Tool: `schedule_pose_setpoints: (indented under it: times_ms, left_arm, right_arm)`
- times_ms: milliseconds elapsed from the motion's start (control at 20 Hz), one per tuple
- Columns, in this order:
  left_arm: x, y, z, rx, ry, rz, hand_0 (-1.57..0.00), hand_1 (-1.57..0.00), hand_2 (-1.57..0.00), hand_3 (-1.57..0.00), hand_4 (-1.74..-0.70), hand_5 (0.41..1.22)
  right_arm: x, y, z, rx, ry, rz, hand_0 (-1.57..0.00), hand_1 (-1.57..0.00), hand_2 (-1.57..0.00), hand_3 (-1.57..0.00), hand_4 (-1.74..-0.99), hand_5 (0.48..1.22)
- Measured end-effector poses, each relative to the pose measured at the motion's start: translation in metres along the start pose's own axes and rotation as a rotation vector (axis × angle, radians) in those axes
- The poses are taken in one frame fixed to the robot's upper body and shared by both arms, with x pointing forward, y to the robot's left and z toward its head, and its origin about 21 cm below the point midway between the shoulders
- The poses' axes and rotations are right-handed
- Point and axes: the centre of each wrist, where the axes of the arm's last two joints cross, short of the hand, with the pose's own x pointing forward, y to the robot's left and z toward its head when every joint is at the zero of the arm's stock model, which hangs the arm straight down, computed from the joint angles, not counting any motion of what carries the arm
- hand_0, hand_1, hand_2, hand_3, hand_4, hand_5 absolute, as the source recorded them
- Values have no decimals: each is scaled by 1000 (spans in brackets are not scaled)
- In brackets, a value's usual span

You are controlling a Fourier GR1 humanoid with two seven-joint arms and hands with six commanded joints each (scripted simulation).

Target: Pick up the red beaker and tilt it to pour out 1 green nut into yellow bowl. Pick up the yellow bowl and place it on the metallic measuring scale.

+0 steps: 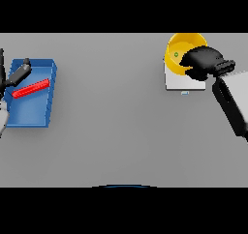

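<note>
Placing step: the yellow bowl [178, 54] is held over the metallic measuring scale [180, 81] at the upper right of the frame, so I judge the task to be at its last step, the set-down and release.
Right hand: the right hand [202, 62] lies over the bowl's right side, its dark fingers curled at the rim; it looks to be gripping the bowl, though the far side of the grip is hidden.
Doing it well: the bowl should rest flat and central on the scale's plate before the fingers loosen; the hand should then open gently and lift straight away, so the rim is not dragged sideways and the nut is not tipped out.
Risk: part of the bowl overhangs the scale's upper edge as seen from the head view, so if it is set down there, a nudge on release could slide it off.
Bowl contents: one small green nut [176, 54] shows inside the bowl, left of the fingers.
Blue tray: a blue tray [44, 110] lies on the grey counter [116, 131] at the left of the frame, well apart from the scale.
Tray contents: a long red thing, which I take for the red beaker [31, 89] lying on its side, rests slantwise in the tray.
Left hand: the left hand [18, 72] shows at the tray's upper left corner; I cannot tell how its fingers stand.
</note>
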Motion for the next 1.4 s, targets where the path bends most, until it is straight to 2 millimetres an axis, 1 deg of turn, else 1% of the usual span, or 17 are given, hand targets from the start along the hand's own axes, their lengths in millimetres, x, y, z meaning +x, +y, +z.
schedule_pose_setpoints:
  times_ms: [50, 200, 300, 350, 500, 600, 650, 700, 800, 850, 950, 1000, 1050, 1100, 1200, 1300, 1400]
  left_arm:
    - [-5, 0, 0, -1, 9, -6, 1, 1, 1, 1, -721, 682]
    - [-1, 1, 0, 13, 13, -3, 1, 1, 1, 1, -722, 681]
    - [-4, -3, 0, 0, 18, -6, 1, 1, 1, 1, -722, 678]
    - [-4, -1, 0, 6, 13, -3, 1, 1, 1, 1, -725, 676]
    - [-2, -1, -1, 11, 8, -6, 1, 1, 1, 1, -726, 673]
    - [0, -1, -1, 7, 4, -15, 1, 1, 1, 1, -723, 669]
    - [0, 0, -2, 7, 10, -11, 1, 1, 1, 1, -722, 668]
    - [-3, -2, -1, 0, 7, -16, 1, 1, 1, 1, -724, 667]
    - [-1, 2, -2, 10, 2, -16, 1, 1, 1, 1, -724, 671]
    - [-2, 0, -2, 4, 4, -17, 1, 1, 1, 1, -722, 671]
    - [1, -2, -4, 4, 1, -22, 1, 1, 1, 1, -719, 668]
    - [0, -6, -4, 1, 14, -20, 1, 1, 1, 1, -719, 667]
    - [3, -3, -5, 2, 9, -20, 1, 1, 1, 1, -718, 666]
    - [1, -3, -6, 8, 9, -23, 1, 1, 1, 1, -720, 663]
    - [0, 0, -6, 12, 2, -13, 1, 1, 1, 1, -724, 662]
    - [0, -2, -5, 4, 10, -13, 1, 1, 1, 1, -722, 664]
    - [1, -6, -5, 4, 7, -9, 1, 1, 1, 1, -723, 664]
  right_arm:
    - [-4, 5, -2, 2, 11, -6, -1571, -1571, -1439, -1283, -1741, 1221]
    - [-15, 15, -5, 4, 48, -27, -1571, -1571, -1396, -1362, -1741, 1221]
    - [-21, 22, -8, 25, 66, -33, -1571, -1571, -1396, -1346, -1741, 1221]
    - [-25, 26, -8, 28, 64, -43, -1571, -1571, -1379, -1331, -1741, 1221]
    - [-23, 33, -14, 20, 42, -75, -1571, -1571, -1345, -1403, -1741, 1221]
    - [-25, 35, -17, 23, 34, -92, -1501, -1571, -1330, -1463, -1741, 1221]
    - [-27, 35, -15, 18, 34, -97, -1464, -1571, -1335, -1451, -1741, 1221]
    - [-26, 37, -16, 23, 38, -101, -1448, -1501, -1382, -1390, -1734, 1221]
    - [-24, 41, -17, 30, 31, -111, -1492, -1484, -1450, -1097, -1737, 1221]
    - [-24, 40, -16, 31, 24, -115, -1439, -1337, -1286, -990, -1688, 1221]
    - [-20, 35, -19, 27, 32, -108, -990, -882, -921, -796, -1629, 1080]
    - [-21, 37, -18, 37, 35, -96, -792, -705, -782, -723, -1609, 1029]
    - [-19, 38, -18, 56, 47, -83, -634, -564, -660, -661, -1593, 987]
    - [-19, 35, -18, 65, 43, -61, -507, -451, -553, -604, -1579, 955]
    - [-20, 32, -18, 77, 28, -44, -324, -288, -381, -506, -1560, 909]
    - [-21, 34, -19, 80, 8, -37, -207, -184, -244, -429, -1552, 876]
    - [-22, 36, -18, 69, -2, -49, -132, -117, -156, -359, -1542, 838]
